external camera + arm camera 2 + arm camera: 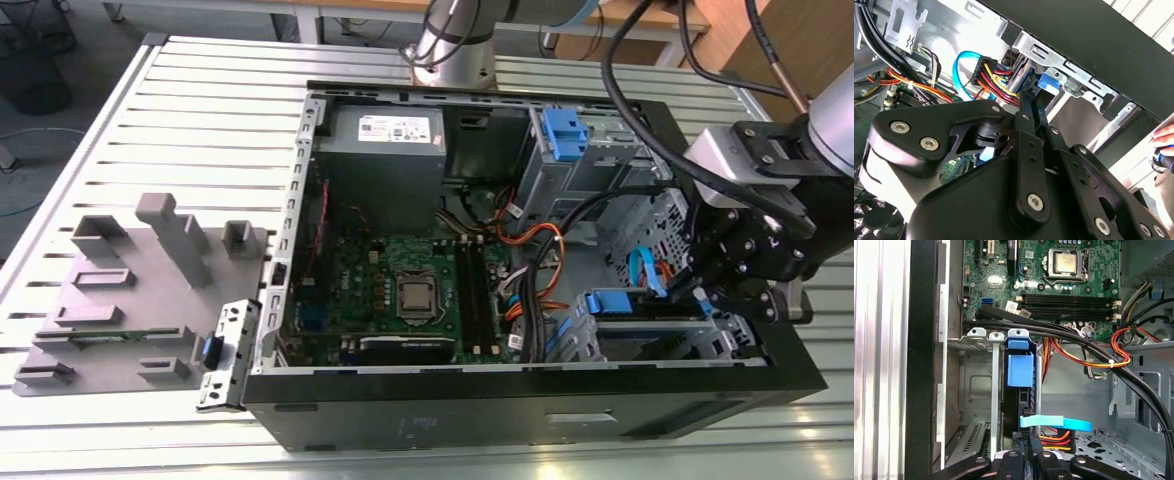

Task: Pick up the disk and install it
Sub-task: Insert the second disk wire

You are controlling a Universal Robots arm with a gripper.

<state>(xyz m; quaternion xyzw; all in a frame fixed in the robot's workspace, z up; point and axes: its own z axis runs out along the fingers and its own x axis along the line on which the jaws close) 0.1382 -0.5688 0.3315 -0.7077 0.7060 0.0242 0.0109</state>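
1. Leftward, at nine o'clock of the case [534,415], a grey fixture [134,280] lies close beside it.
2. At four o'clock, the disk [1020,371] stands on edge in the drive cage [971,385], presumably so its rails follow the slot.
3. My gripper [1030,102] sits at its rear end; I cannot tell its grip.

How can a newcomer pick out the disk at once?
Start at the open black computer case on the slatted table, then find the silver drive cage in its corner at the exterior view's lower right. The disk stands on edge there, blue-handled; neighbouring slots are bare metal.
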